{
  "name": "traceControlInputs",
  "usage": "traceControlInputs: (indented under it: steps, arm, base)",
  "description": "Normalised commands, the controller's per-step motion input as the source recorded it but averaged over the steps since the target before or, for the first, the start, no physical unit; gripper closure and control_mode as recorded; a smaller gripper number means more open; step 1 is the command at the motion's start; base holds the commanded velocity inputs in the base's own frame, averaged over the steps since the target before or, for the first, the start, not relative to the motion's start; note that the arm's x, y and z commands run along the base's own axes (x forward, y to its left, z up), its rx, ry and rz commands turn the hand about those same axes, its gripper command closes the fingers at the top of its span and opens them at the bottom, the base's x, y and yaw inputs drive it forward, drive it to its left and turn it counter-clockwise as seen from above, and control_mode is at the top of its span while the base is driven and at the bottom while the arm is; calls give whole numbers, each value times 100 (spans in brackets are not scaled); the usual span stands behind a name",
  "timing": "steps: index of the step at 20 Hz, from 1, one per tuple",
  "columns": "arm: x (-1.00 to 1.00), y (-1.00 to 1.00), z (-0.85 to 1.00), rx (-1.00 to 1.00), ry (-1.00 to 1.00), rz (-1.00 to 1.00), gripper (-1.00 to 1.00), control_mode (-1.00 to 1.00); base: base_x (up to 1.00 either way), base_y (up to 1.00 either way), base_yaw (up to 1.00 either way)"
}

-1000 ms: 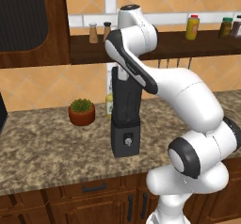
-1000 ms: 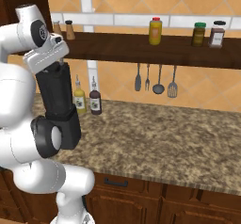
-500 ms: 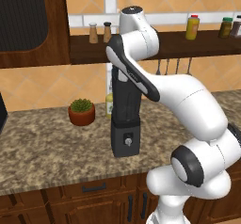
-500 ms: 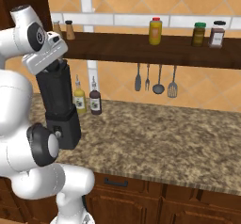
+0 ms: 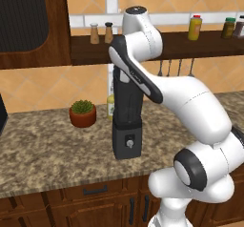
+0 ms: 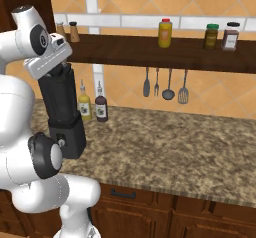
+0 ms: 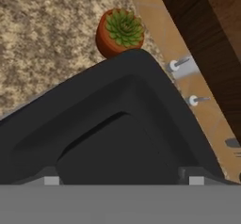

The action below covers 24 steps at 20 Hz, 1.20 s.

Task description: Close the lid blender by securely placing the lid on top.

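The pincer (image 6: 59,72) sits directly atop the blender (image 5: 127,121); whether it's apart or together is unclear.

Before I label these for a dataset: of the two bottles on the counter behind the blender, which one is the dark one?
The dark bottle is the one farther from the blender; the yellowish bottle stands between the two, right beside the blender's jar.

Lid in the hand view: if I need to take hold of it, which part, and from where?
Take the lid across two opposite straight edges, coming straight down from above the blender. It is flat and squarish, so the straight sides give the claw parallel faces; the rounded corners would likely slip.
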Motion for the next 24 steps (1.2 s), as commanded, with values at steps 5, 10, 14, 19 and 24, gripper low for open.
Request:
traceControlInputs:
  steps: [5, 10, 14, 19, 24]
  arm:
    - [-6, 0, -8, 4, 15, 0, -100, -100]
    - [-13, -1, 11, 3, 13, 0, -100, -100]
    - [-2, 0, 2, 0, 10, 0, -100, -100]
    - [-28, -2, 1, 0, 1, 0, -100, -100]
    - [-53, -10, 11, 0, 0, 0, -100, -100]
  base:
    - [0, 0, 0]
    - [0, 0, 0]
    - [0, 0, 0]
    - [0, 0, 0]
    - [0, 0, 0]
